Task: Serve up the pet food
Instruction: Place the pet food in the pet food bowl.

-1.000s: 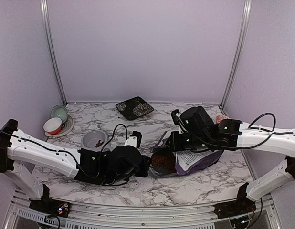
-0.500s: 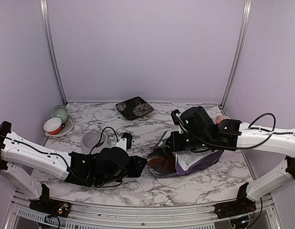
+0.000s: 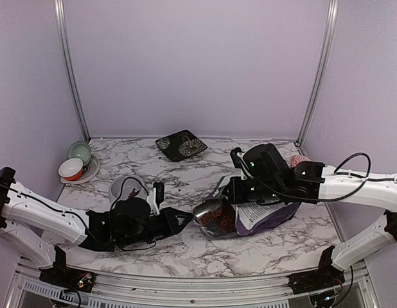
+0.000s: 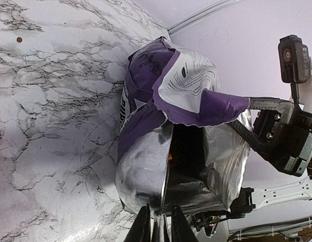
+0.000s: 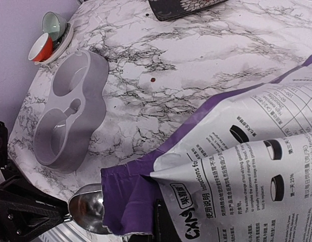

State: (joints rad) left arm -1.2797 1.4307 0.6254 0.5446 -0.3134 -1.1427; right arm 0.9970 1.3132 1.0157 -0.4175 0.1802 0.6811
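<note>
Marbled bench (image 3: 198, 170) lies open behind the bag (image 3: 269, 215). From above, pet food (image 3: 218, 220) heaps in its mouth, the scoop (image 3: 200, 210) at the lip, and the grey bowl (image 3: 123, 185) is half hidden by the left arm. Left wrist: left jaws pinch the scoop's handle, cut off at the view's bottom edge; the bag's inside is dark. Right wrist: right jaws, closed on the bag's flap, hide beneath it.

The left pincer (image 3: 185, 219) has pulled the scoop (image 3: 203, 208) back from the bag (image 3: 270, 215).
</note>
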